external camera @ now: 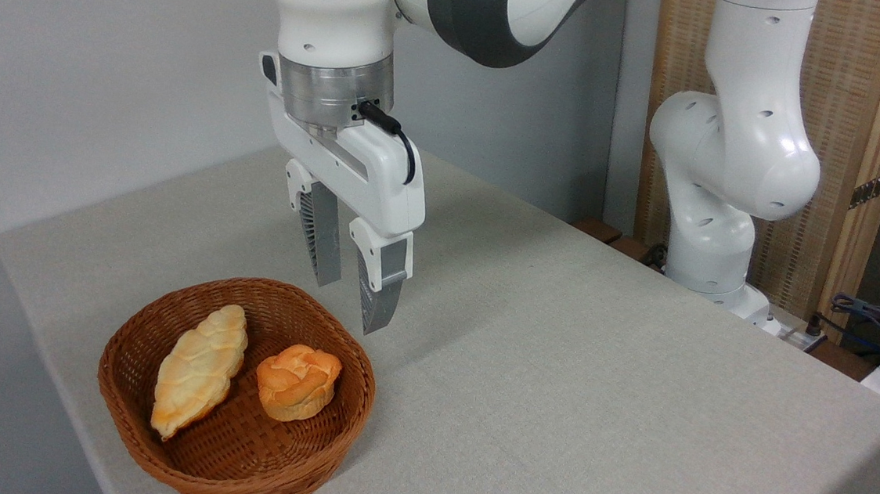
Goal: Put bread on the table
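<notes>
Inside the woven basket (160,413), toward its right side, sits the bread (297,382): a small round bun, orange-golden, with a swirled, knotted top and a paler base. Just beside it on the left lies a longer pale-yellow braided loaf (199,369), set slantwise. Brown wicker forms a shallow rounded bowl around both, resting near the left front corner of the table (595,369), whose grey-beige cloth looks finely textured. Above the basket's far rim hangs the gripper (352,297), its ribbed grey fingers (321,245) pointing down, parted and empty, above and apart from the bun.
</notes>
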